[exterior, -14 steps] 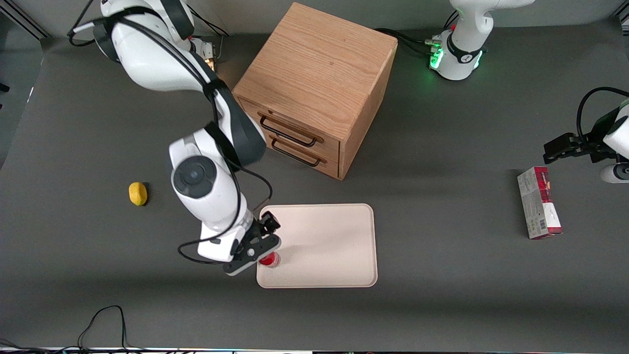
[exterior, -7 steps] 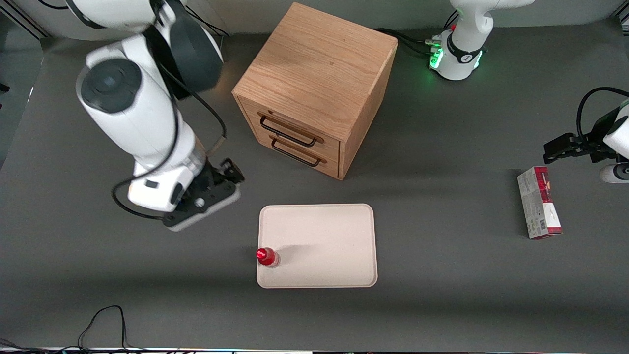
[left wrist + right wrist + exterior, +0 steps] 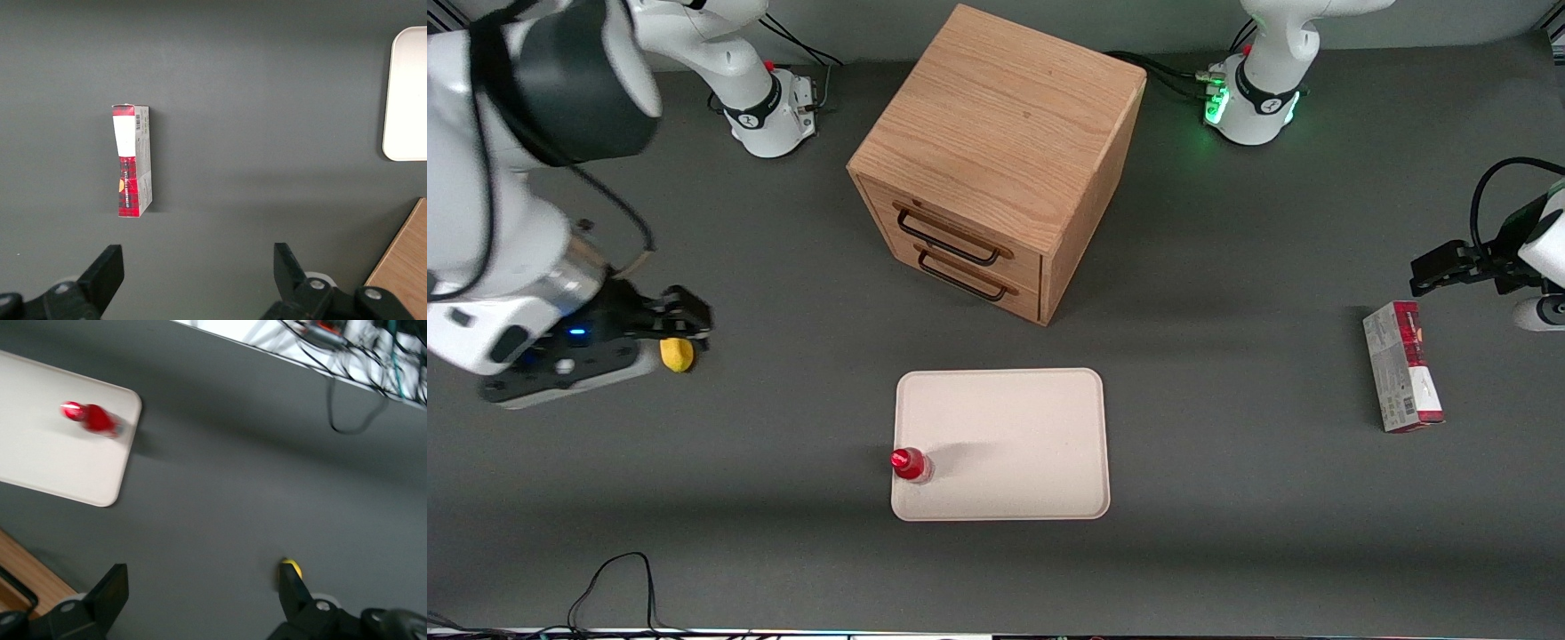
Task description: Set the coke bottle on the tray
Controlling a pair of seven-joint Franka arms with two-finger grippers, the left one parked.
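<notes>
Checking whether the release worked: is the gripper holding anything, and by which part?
Nothing. The gripper is open above the lemon; the bottle stands free on the tray.

One coke bottle (image 3: pixel 911 465), standing upright on one tray (image 3: pixel 1014 444). One wooden cabinet (image 3: pixel 996 151) with two drawers, each with one dark handle. One yellow lemon-like object (image 3: pixel 679 354). One red-and-grey carton (image 3: pixel 1402 366). One gripper (image 3: pixel 685 322) above the surface near the yellow object, two fingers (image 3: pixel 293 587) spread apart, holding nothing.
</notes>
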